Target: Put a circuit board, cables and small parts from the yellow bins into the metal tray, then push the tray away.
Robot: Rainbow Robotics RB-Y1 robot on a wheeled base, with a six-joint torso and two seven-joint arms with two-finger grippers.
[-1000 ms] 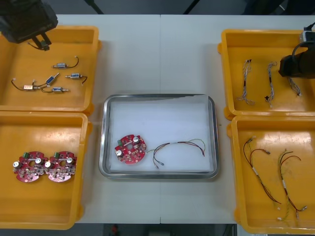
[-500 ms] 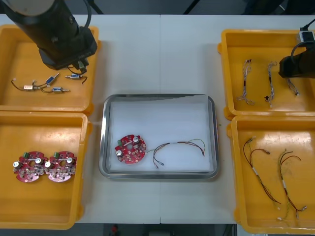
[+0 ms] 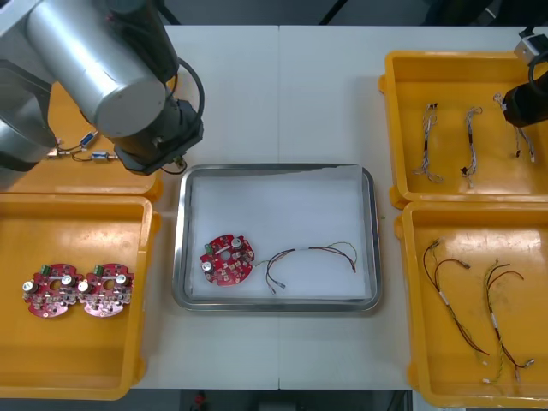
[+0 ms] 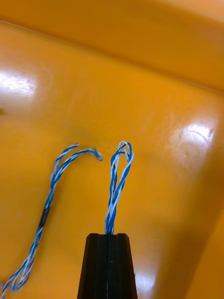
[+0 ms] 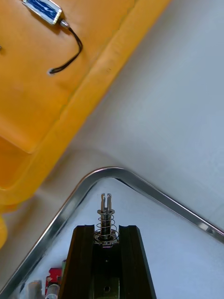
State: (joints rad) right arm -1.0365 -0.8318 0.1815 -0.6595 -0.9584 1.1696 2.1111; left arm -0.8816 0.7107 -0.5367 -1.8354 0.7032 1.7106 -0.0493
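Note:
My left gripper (image 5: 106, 229) is shut on a small metal part (image 5: 106, 216) with a spring, which sticks out past the fingertips. It hangs over the far left corner of the metal tray (image 5: 140, 180). In the front view the left gripper (image 3: 163, 159) sits at that corner of the tray (image 3: 278, 169). In the tray lie a red circuit board (image 3: 228, 259) and a thin cable (image 3: 312, 254). My right gripper (image 4: 108, 236) is shut on a twisted blue and white cable (image 4: 116, 184) above the floor of the far right yellow bin (image 3: 462, 68), at that bin's right edge (image 3: 524, 107).
A second blue and white cable (image 4: 51, 196) lies beside the held one; one more (image 3: 428, 141) rests in that bin. The far left bin (image 5: 56, 93) holds small metal parts (image 3: 81, 152). Two circuit boards (image 3: 77, 291) lie in the near left bin, and cables (image 3: 479, 317) in the near right bin.
My left arm has swung from the far left bin's back corner to the tray's far left corner, carrying a small metal part. The right gripper has shifted slightly toward the bin's far right.

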